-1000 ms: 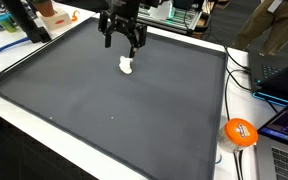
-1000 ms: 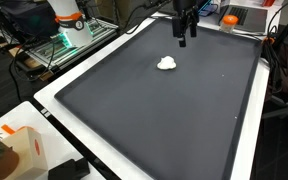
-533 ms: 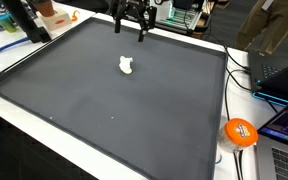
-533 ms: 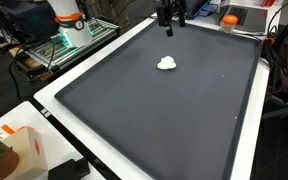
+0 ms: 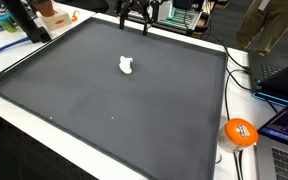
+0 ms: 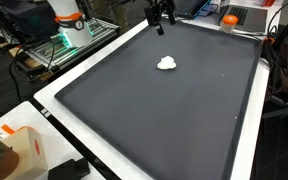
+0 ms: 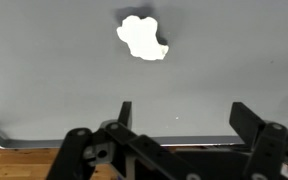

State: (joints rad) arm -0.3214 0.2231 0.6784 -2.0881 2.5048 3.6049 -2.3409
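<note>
A small white lumpy object [image 5: 126, 66] lies on the dark grey mat [image 5: 104, 100]; it also shows in the other exterior view [image 6: 167, 63] and near the top of the wrist view [image 7: 142, 38]. My gripper [image 5: 136, 22] hangs open and empty well above the mat's far edge, raised clear of the white object. In the other exterior view the gripper [image 6: 160, 17] is up and behind the object. In the wrist view the open fingers [image 7: 184, 115] frame bare mat [image 7: 64, 70], with the object beyond them.
A clear jar with an orange lid [image 5: 240, 132] lies off the mat by cables and a laptop [image 5: 282, 70]. A white tabletop surrounds the mat [image 6: 174, 110]. An orange-white box [image 6: 19, 148] sits beyond the mat's far left corner. Clutter and a person [image 5: 274, 20] stand behind the table.
The gripper has drawn back from above the white object toward the mat's far edge, staying open. The white object has not moved.
</note>
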